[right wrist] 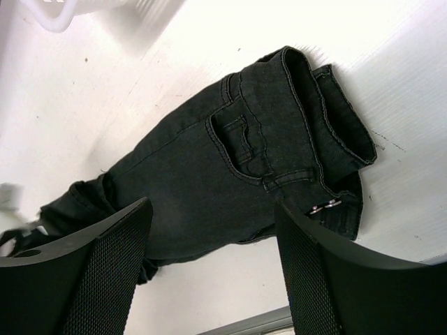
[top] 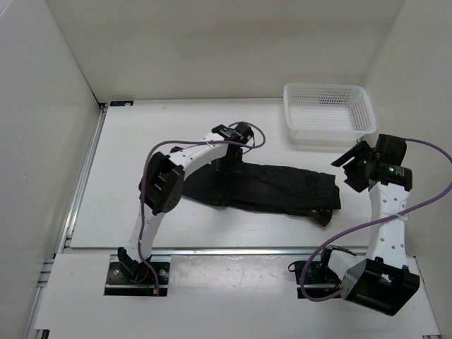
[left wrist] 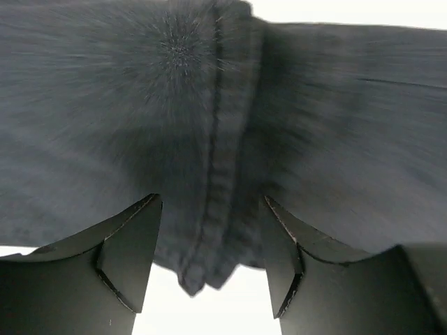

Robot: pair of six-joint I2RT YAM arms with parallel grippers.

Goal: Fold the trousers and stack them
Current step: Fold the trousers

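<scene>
The black trousers (top: 275, 187) lie folded lengthwise in a long strip across the middle of the table, waistband end to the right. My left gripper (top: 227, 161) is down on their far edge near the left end. In the left wrist view the open left gripper (left wrist: 209, 199) straddles a seamed fold of the trousers (left wrist: 335, 125). My right gripper (top: 347, 168) hovers open above the waistband end. In the right wrist view the right gripper (right wrist: 213, 206) is empty over the trousers (right wrist: 230, 174), with a pocket and waist buttons showing.
A white mesh basket (top: 325, 87) stands at the back right, just beyond the right gripper; its corner shows in the right wrist view (right wrist: 63, 10). White walls enclose the table on the left, back and right. A metal rail runs along the near edge.
</scene>
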